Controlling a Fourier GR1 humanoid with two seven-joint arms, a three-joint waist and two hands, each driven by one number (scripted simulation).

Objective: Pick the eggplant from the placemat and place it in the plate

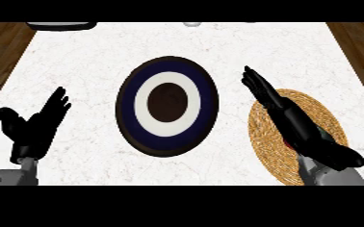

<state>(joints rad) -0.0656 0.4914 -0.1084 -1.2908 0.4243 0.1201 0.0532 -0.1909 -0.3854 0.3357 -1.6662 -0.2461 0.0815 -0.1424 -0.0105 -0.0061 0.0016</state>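
The round plate (pixel 167 107), with a dark blue rim, a white ring and a brown middle, lies at the centre of the white counter. To its right lies a woven straw placemat (pixel 274 149). My right hand (pixel 284 110) stretches over the placemat with straight fingers pointing up and left, past the mat's upper left edge. The eggplant is almost wholly hidden under this hand; I cannot make out its outline against the dark fingers. My left hand (pixel 39 122) rests open at the lower left, fingers up, well clear of the plate.
A dark tray-like object (pixel 60 26) sits at the counter's far left edge, and a small pale object (pixel 192 23) at the far middle. Wooden floor (pixel 10 48) shows beyond the counter's left and right edges.
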